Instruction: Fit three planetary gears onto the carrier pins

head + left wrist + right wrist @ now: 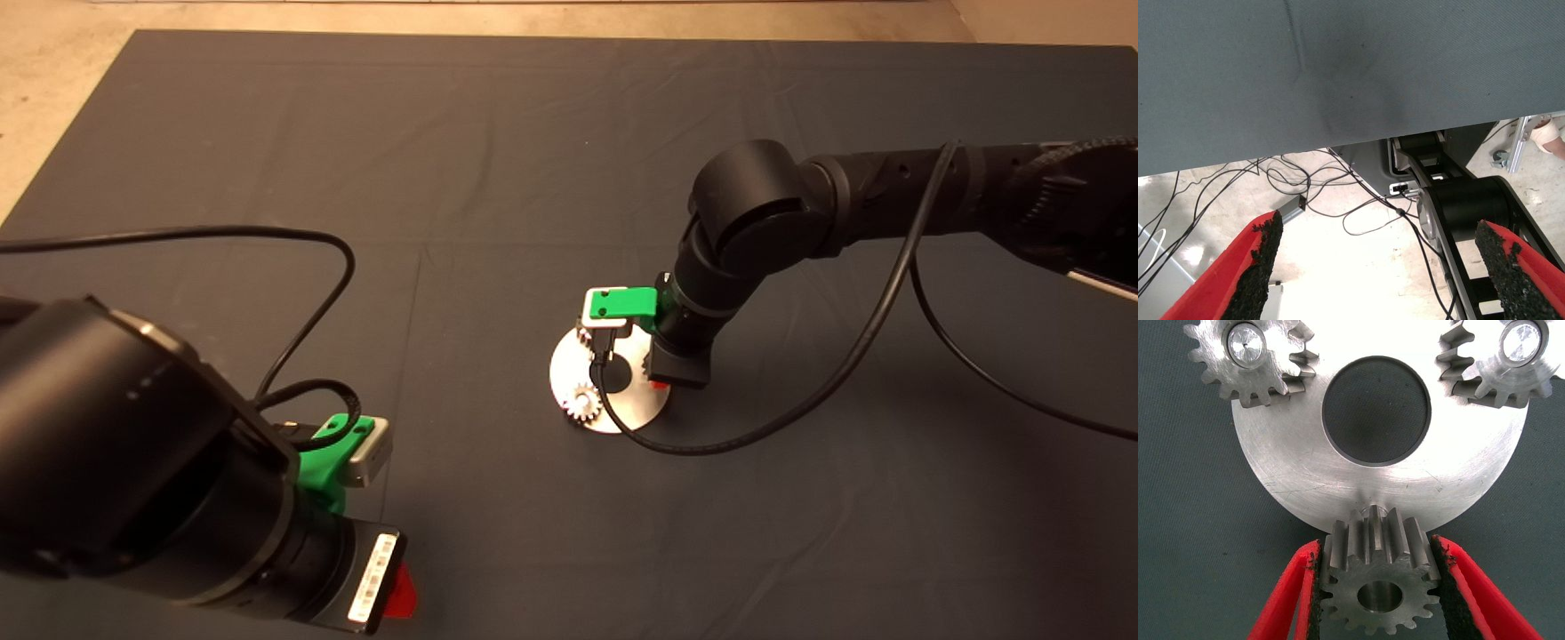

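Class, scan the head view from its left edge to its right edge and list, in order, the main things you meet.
Left arm's claw low at the left, parked → gear seated on the silver disc → right claw over the disc's right side → black right arm running off to the right.

Legible text, brands, numbers, signs: none. One printed item only: a white sticker [372,578] on the black wrist housing of the left arm, head view, lower left, carrying a barcode-like pattern of dark marks, its characters too small to make out. No lettering shows on the disc [1305,473], on the gears [1378,583], or on the mat [498,133]. No marking shows on the green camera brackets. Left wrist view: cables and floor beyond the mat's edge, no readable label. Right wrist view: bare metal faces, no stamp or engraving to be read.
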You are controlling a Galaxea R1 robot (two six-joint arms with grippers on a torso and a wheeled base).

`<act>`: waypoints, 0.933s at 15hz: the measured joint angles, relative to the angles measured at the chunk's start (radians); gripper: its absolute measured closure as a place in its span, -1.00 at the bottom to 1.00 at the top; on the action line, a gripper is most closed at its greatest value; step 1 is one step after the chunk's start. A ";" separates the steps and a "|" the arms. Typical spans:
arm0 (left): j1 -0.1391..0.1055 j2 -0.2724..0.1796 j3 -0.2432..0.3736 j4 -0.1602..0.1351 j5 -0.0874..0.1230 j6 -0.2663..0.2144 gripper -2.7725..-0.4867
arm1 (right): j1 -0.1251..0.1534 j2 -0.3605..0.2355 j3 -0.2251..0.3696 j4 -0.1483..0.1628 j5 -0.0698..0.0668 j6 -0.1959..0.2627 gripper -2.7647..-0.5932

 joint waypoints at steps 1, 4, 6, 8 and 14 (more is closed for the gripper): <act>0.000 0.000 0.000 0.000 0.000 0.000 -0.35 | 0.000 0.000 0.000 0.000 0.000 -0.001 0.63; 0.000 0.000 0.000 0.000 0.000 0.000 -0.35 | -0.001 0.000 -0.001 0.000 0.000 -0.004 0.63; 0.000 0.000 0.000 0.000 0.000 0.000 -0.35 | -0.007 0.000 -0.010 0.000 0.000 -0.009 0.63; 0.000 0.001 0.000 0.000 0.000 0.000 -0.35 | -0.011 0.000 -0.017 0.000 0.000 -0.012 0.63; 0.000 0.003 0.000 0.000 0.000 0.000 -0.35 | -0.022 -0.002 -0.025 -0.001 0.000 -0.016 0.63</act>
